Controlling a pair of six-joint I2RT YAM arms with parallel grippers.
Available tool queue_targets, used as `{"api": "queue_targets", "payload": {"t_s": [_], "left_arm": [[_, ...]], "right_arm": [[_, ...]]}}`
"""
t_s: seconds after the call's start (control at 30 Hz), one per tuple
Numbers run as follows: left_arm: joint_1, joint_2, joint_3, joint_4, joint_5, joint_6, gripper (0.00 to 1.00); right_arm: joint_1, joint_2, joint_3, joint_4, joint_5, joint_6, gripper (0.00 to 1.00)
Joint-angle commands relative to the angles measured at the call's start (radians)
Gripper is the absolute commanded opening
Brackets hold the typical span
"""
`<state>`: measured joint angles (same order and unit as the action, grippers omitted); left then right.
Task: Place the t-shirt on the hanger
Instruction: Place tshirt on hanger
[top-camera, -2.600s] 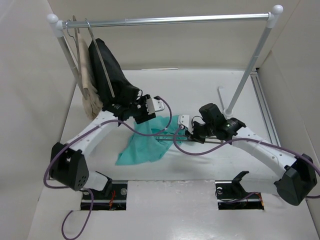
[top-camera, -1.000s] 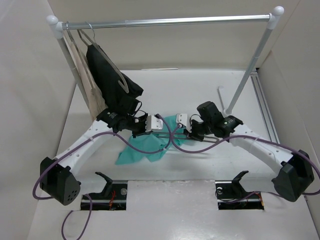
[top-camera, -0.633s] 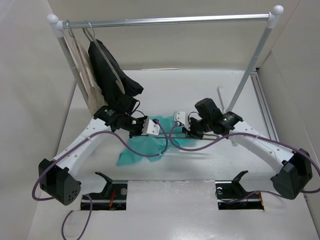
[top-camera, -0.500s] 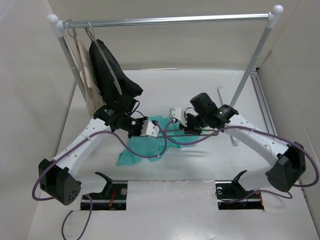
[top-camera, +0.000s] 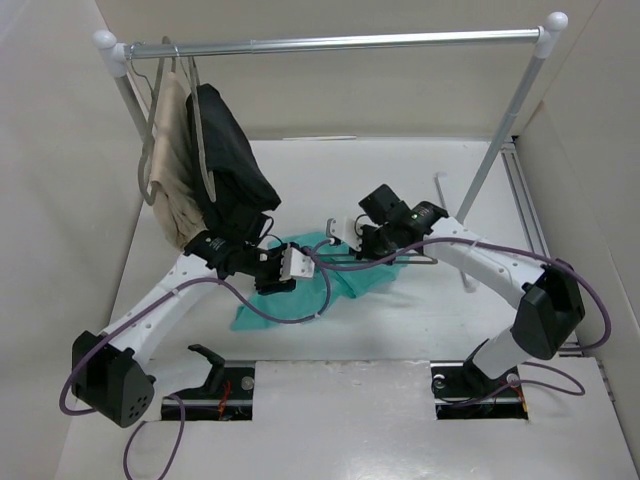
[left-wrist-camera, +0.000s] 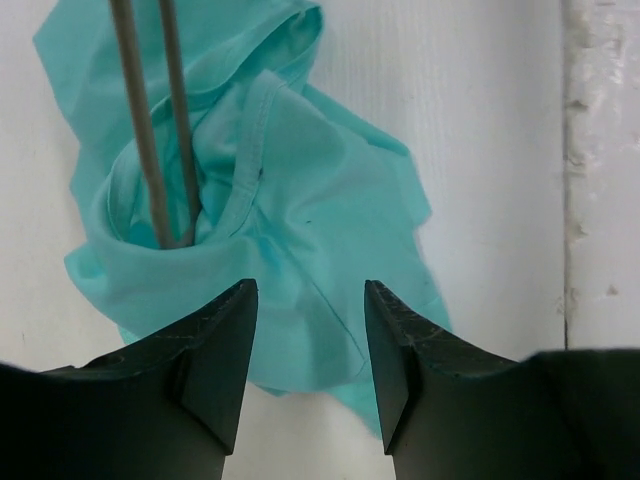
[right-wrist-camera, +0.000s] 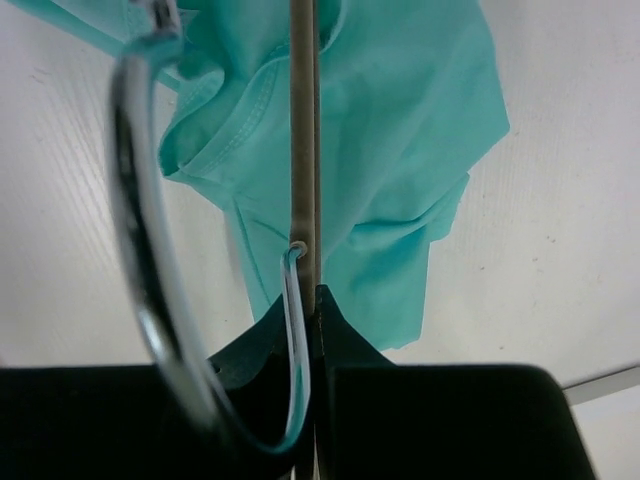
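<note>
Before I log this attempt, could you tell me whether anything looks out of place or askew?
The t-shirt lies crumpled on the table, not spread flat, with the hanger poked into one hemmed opening; the right end effector is shut on the hanger.

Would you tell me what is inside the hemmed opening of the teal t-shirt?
Two thin grey rods of the hanger run into the opening of the t-shirt. Their far end is covered by fabric, so how deep they reach cannot be seen.
</note>
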<state>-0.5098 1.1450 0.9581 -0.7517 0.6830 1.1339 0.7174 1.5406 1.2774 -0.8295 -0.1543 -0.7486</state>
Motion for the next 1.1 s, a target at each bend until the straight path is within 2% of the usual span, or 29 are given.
{"api": "queue_targets", "payload": {"t_s": [0.0, 0.13, 0.2, 0.33, 0.4, 0.47, 0.5, 0.57, 0.83, 0.97, 1.0, 1.07], "left_arm": [[0.004, -0.036, -0.038, 0.179, -0.08, -0.187, 0.44], [-0.005, -0.024, -0.079, 0.282, -0.152, -0.282, 0.46], [-0.051, 0.015, -0.091, 0.342, -0.195, -0.361, 0.49], [-0.075, 0.05, -0.137, 0.362, -0.241, -0.373, 0.5], [-0.075, 0.05, -0.162, 0.362, -0.266, -0.341, 0.41], [-0.075, 0.038, -0.197, 0.353, -0.304, -0.321, 0.24], [-0.075, 0.027, -0.197, 0.353, -0.313, -0.31, 0.09], [-0.075, 0.018, -0.197, 0.353, -0.322, -0.31, 0.0], [-0.075, -0.001, -0.131, 0.342, -0.261, -0.322, 0.0], [-0.075, -0.062, -0.09, 0.384, -0.237, -0.275, 0.0], [-0.075, -0.071, -0.061, 0.384, -0.211, -0.252, 0.0], [-0.018, -0.085, -0.02, 0.352, -0.052, -0.177, 0.0]], "right_arm": [[0.037, -0.023, 0.007, 0.023, -0.013, -0.012, 0.0], [0.056, -0.033, -0.013, 0.047, -0.014, -0.012, 0.0], [0.065, -0.054, -0.022, 0.061, -0.024, -0.012, 0.0], [0.076, -0.079, -0.023, 0.07, -0.033, -0.012, 0.0], [0.076, -0.103, -0.035, 0.07, -0.033, -0.012, 0.0], [0.076, -0.103, -0.061, 0.07, -0.033, -0.003, 0.0], [0.076, -0.114, -0.061, 0.07, -0.033, -0.003, 0.0], [0.076, -0.114, -0.084, 0.07, -0.033, 0.006, 0.0], [0.076, -0.123, -0.084, 0.07, -0.033, 0.006, 0.0], [0.076, -0.132, -0.084, 0.061, -0.042, 0.006, 0.0], [0.076, -0.142, -0.084, 0.061, -0.042, -0.003, 0.0], [0.076, -0.151, -0.093, 0.049, -0.042, -0.003, 0.0]]}}
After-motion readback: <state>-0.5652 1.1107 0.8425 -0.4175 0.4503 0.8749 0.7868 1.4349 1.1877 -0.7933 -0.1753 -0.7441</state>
